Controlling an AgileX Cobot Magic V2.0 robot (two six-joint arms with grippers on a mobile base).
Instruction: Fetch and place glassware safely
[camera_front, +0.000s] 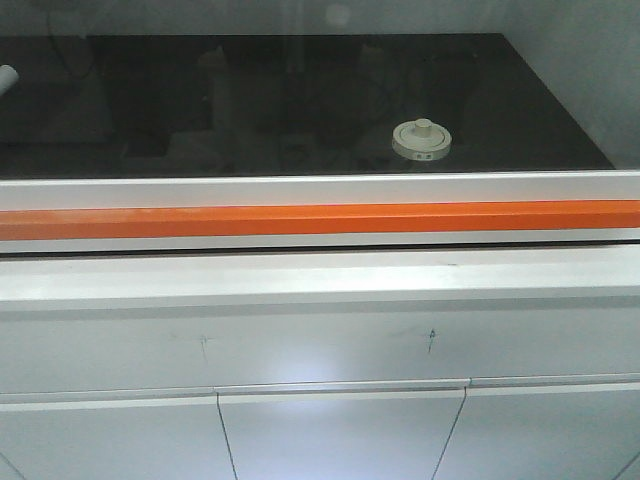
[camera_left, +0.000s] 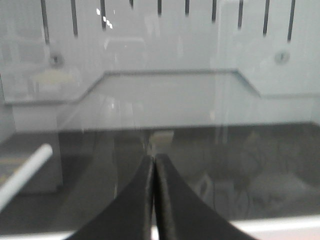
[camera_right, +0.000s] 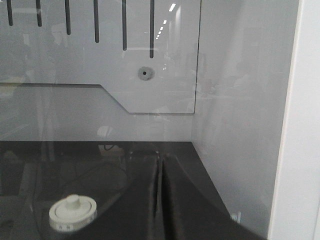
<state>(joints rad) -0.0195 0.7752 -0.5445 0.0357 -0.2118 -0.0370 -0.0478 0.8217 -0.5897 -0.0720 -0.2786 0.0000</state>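
Observation:
The glassware (camera_front: 423, 139) is a small squat jar with a cream-white round lid and a central knob. It stands upright on the black worktop (camera_front: 250, 90) inside the cabinet, right of centre. The right wrist view shows the glassware (camera_right: 73, 211) low and to the left of my right gripper (camera_right: 161, 161), which is shut and empty, well apart from the jar. My left gripper (camera_left: 153, 159) is also shut with nothing in it, and the jar does not show in its view. Neither gripper appears in the front view.
An orange strip (camera_front: 320, 218) runs along the white front frame below the worktop. A white rod (camera_left: 25, 175) pokes in at the far left. A slotted grey back panel (camera_left: 170, 35) and a right side wall (camera_right: 240, 125) enclose the space. Reflections suggest a glass pane in front.

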